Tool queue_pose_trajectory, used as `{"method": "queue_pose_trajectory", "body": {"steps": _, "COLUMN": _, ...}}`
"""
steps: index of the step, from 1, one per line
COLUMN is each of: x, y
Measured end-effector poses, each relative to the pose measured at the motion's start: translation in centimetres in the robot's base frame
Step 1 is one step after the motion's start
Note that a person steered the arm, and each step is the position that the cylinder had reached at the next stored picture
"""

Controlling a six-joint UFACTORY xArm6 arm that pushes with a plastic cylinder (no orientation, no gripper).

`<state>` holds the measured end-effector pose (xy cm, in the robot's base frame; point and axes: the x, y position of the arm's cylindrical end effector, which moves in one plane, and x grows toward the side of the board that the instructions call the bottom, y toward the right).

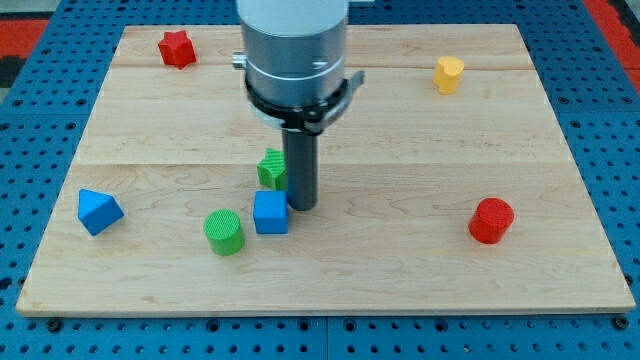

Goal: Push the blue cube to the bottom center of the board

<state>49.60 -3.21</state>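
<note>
A pale wooden counter [420, 150] is seen resting on a blue pegboard [600, 90]. The blue cube [270, 212] is placed just left of frame centre, low down. My tip [302, 207] is set touching its upper right side; no fingers are fitted. A green block [271, 168] is partly hidden behind the rod. A green cylinder [224, 232] is found lower left.

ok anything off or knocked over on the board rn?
Nothing stands out. All blocks sit flat on the board, none off the edge. My tip is right beside the blue cube, with a green block partly hidden behind the rod.
</note>
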Motion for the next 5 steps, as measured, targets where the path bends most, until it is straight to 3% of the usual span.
{"method": "queue_pose_trajectory", "body": {"steps": 3, "x": -2.0, "y": -5.3}}
{"method": "queue_pose_trajectory", "body": {"steps": 4, "x": -2.2, "y": -10.0}}
{"method": "queue_pose_trajectory", "body": {"steps": 5, "x": -0.1, "y": -11.6}}
